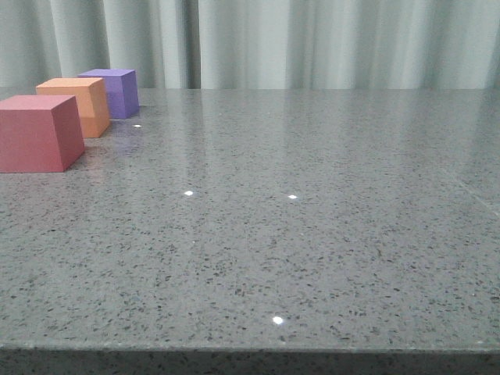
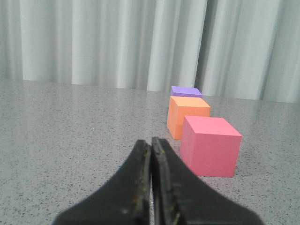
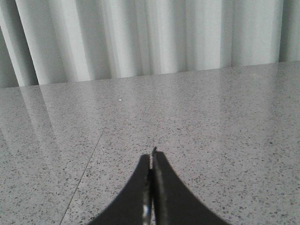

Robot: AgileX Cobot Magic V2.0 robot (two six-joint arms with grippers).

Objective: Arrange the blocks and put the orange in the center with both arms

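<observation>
Front view, the lineup: three blocks sit in a row at the far left of the grey speckled table [image 1: 312, 258], running away from the camera. The red-pink cube [image 1: 39, 133] is nearest, the orange cube [image 1: 76, 105] behind it, the purple cube [image 1: 112, 92] farthest.
Front view, the order: orange sits between the other two already, so by my read the centre spot is filled and only spacing or squaring is left.
Front view, the arms: neither gripper shows here at all.
Front view, the count: three cubes, one of each colour; pale curtain [image 1: 258, 43] behind.

Left wrist view, the gripper: the left gripper [image 2: 151, 143] has its two black fingers pressed tip to tip, holding nothing.
Left wrist view, the blocks: all three lie ahead of the fingertips and off to one side, pink nearest, orange just beyond it, purple last, close together; whether they touch I cannot tell.
Left wrist view, the why: fingers low over the table and clear of the pink cube, which looks like a stand-off pose, not a grasp.
Left wrist view, the count: three cubes, two fingers.

Right wrist view, the gripper: the right gripper [image 3: 152, 157] is also closed on itself, empty.
Right wrist view, the why: only table and curtain ahead, no block near it, so this arm looks parked well apart from the row.
Right wrist view, the count: zero cubes, two fingers.
</observation>
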